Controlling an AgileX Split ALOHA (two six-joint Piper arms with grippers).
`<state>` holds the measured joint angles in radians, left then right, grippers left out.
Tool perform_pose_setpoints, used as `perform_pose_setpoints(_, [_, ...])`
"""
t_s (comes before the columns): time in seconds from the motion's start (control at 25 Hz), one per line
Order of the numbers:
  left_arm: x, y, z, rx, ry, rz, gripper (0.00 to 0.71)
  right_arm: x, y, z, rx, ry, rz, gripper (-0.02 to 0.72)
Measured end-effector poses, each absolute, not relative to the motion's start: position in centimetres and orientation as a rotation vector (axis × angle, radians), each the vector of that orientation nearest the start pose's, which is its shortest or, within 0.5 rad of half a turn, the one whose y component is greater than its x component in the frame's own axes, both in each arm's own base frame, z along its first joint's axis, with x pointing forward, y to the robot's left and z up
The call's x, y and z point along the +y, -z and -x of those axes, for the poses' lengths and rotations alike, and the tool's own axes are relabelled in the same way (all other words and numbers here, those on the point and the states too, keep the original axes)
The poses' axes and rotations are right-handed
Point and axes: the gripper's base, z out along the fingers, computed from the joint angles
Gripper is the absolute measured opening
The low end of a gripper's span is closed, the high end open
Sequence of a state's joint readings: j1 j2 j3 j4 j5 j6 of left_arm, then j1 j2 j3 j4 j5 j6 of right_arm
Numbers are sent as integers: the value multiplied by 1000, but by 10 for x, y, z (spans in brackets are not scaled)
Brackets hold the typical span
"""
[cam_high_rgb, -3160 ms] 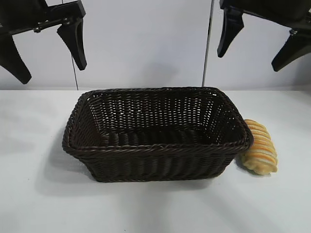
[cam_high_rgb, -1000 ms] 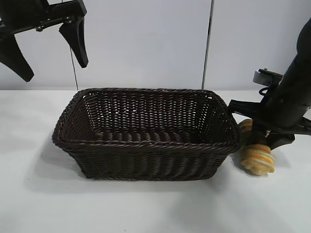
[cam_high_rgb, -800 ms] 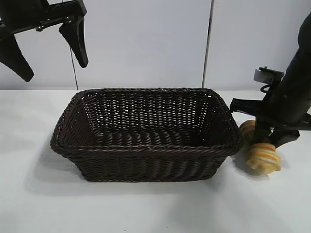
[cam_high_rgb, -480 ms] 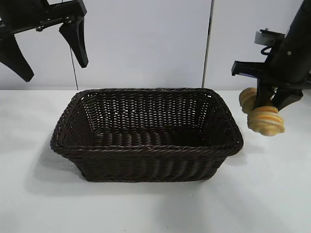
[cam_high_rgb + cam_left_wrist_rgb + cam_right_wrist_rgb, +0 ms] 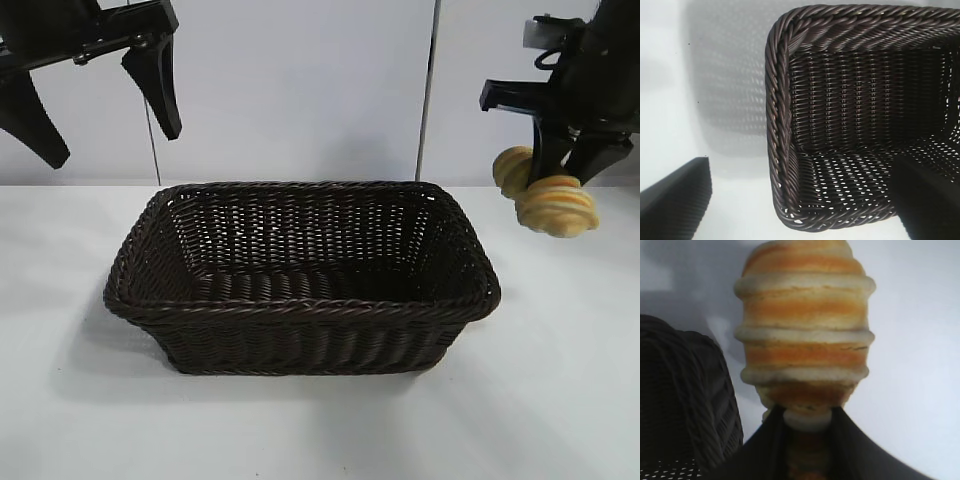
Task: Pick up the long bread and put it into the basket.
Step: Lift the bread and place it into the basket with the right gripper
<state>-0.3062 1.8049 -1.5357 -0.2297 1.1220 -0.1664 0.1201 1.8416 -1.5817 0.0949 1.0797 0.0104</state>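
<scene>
The right pincer is gripping the long bread in the air beside the basket; pickup done, placing remaining. The left pincer is hanging wide open, parked.

Illumination is bright, even and diffuse from overhead. The dark brown woven wicker basket casts a soft shadow at lower left on the white table. My left wrist view renders its weave sharp; my black fingers at the lower corners are defocused. My right wrist view shows the ridged golden-yellow long bread slightly soft.
</scene>
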Motion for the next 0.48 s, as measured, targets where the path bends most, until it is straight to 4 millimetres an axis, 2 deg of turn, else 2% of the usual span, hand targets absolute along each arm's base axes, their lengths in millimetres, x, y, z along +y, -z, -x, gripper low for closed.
perform_pose_setpoints(0.2, [-132,-279,-355,2906,404,-98,694,64,-294,-392,2717,-234,444,171])
perform_pose_setpoints(0.28, [-132,-279,-355,2906,404,-98,694,69,-296,-392,2653,-287,620,171])
perform_pose_setpoints(0.48, [-132,-279,-355,2906,404,-98,694,87,-301,-390,2463,-420,929,171])
